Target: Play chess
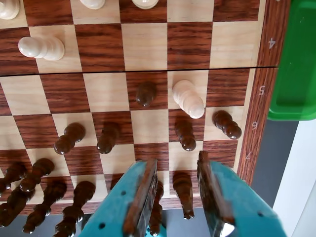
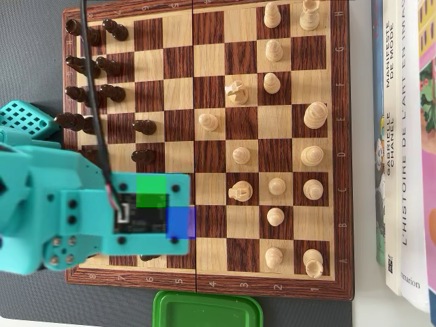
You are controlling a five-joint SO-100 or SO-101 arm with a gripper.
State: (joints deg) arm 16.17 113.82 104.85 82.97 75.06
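Our gripper [image 1: 177, 192] hangs open at the wrist view's bottom edge, a dark piece [image 1: 183, 192] standing upright right between its fingers.

Overhead view: chessboard [image 2: 204, 283] lies flat on the surface [image 2: 30, 61]. One army stands along the board's left side, the opposing army spread over the right half. Arm [image 2: 61, 204] overhangs the board's lower-left corner. Container [image 2: 208, 310] sits just below the board's bottom edge; books [image 2: 402, 136] lie to the right of the board. Wrist view: gripper [image 1: 178, 197] hangs above the near rank, a knight [image 1: 183, 192] between its fingers.
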